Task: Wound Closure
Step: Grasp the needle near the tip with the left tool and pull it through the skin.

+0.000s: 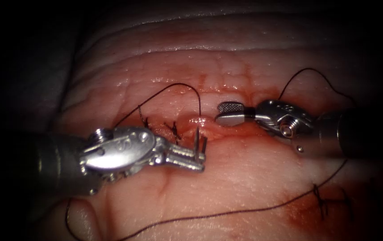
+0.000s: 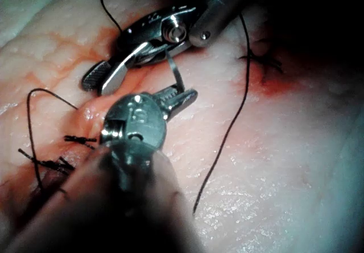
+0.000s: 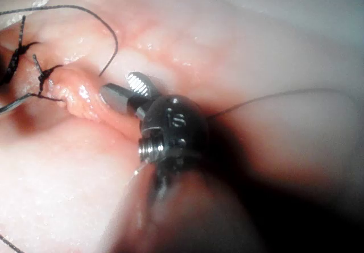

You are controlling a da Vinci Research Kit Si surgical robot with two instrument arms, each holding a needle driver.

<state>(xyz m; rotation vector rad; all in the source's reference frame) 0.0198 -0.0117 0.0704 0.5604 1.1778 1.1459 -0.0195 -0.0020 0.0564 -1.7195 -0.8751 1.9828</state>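
Thread (image 1: pixel 227 213) lies nearest you, a dark strand sweeping across the lower part of the endoscope view from lower left up toward the right edge; beside it at lower right sits a dark knot with cut ends (image 1: pixel 320 201) in a patch of red fluid (image 1: pixel 303 209). Next back, your left tool (image 1: pixel 199 154) comes in from the left, its jaws clenched on the needle (image 1: pixel 198 136); the needle stands up from the jaw tips as a short bright piece, and in the left wrist view it rises as a thin curved sliver (image 2: pixel 177 75) toward the other tool; you cannot tell from these frames where along its curve it is held, nor whether its tip is in the tissue (image 1: pixel 245 178). Just behind lie two earlier stitches (image 1: pixel 173 129) along the cut (image 1: pixel 209 129). Farther back on the right, your right tool (image 1: pixel 228 114) has its jaws parted and holds nothing. Small stamped characters mark both tool heads; an S can be read.
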